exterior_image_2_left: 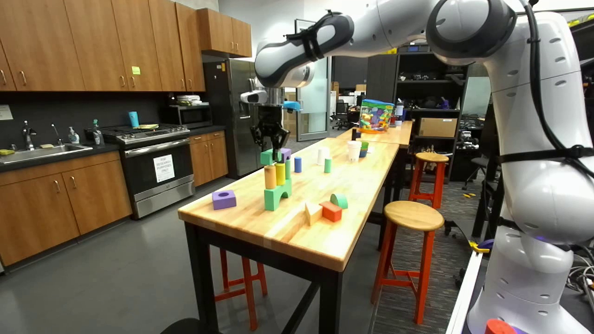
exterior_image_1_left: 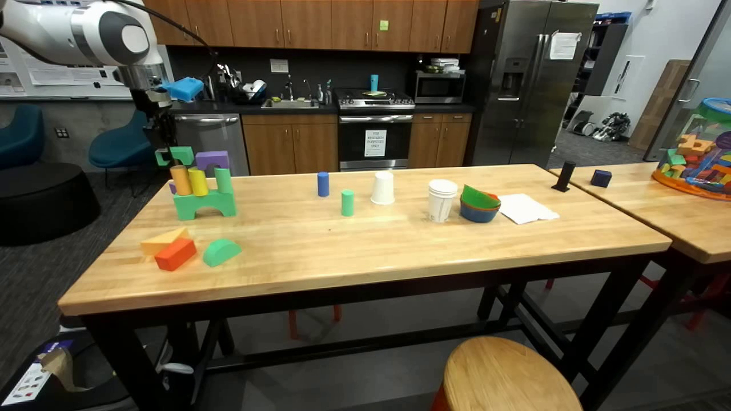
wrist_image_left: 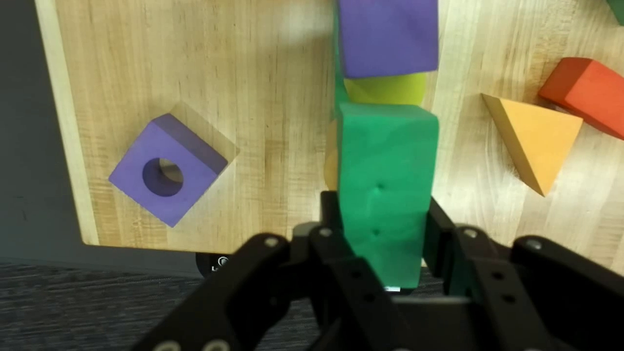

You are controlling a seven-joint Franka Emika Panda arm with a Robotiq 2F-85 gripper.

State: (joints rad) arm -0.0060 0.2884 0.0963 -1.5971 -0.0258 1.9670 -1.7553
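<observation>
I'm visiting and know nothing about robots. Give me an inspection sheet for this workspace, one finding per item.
Surface: wooden table, grain visible, shiny in places.
Job's things: green block above an orange cylinder, contact unclear; purple arch resting on a yellow cylinder and a green cylinder.
Clutter: purple block with a hole, red block, stacked cups, nested bowls, white paper.
Tool: closed on the green block, gripping it by its sides.
Cables: black cable strapped along the robot's arm.
Surroundings: wooden cabinets, oven, fridge, wooden stool.
</observation>
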